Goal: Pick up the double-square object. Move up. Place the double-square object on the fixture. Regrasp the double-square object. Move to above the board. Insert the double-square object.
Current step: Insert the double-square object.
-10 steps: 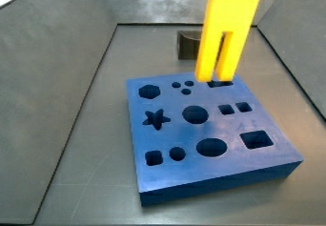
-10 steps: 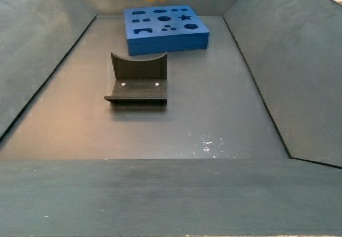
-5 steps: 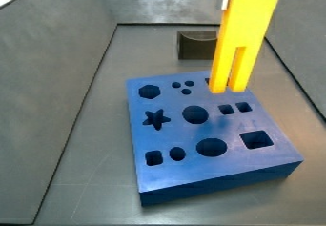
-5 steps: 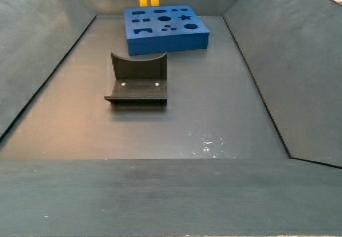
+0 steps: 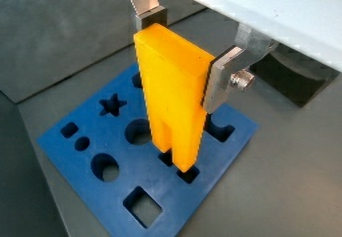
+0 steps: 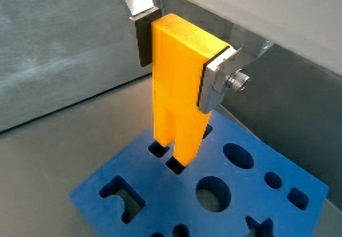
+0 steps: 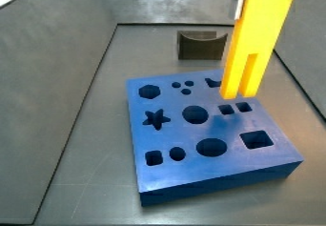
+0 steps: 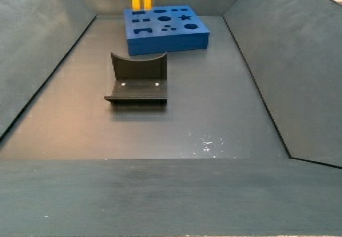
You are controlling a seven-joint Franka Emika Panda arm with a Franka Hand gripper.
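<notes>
Above the board (image 7: pixel 211 134), the claw (image 5: pixel 183 53) pinches the double-square object (image 5: pixel 174 96) upright, prongs down, near the paired square holes (image 7: pixel 234 107). The step in hand is judged to be insertion; the next move calls for aligning both prongs, then lowering. The board's holes appear empty; the fixture (image 8: pixel 136 78) holds nothing.

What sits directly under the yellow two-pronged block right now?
The tool holds the yellow two-pronged plastic block upright above the blue slab with cut-outs. Its prong tips cover the holes directly beneath.
</notes>
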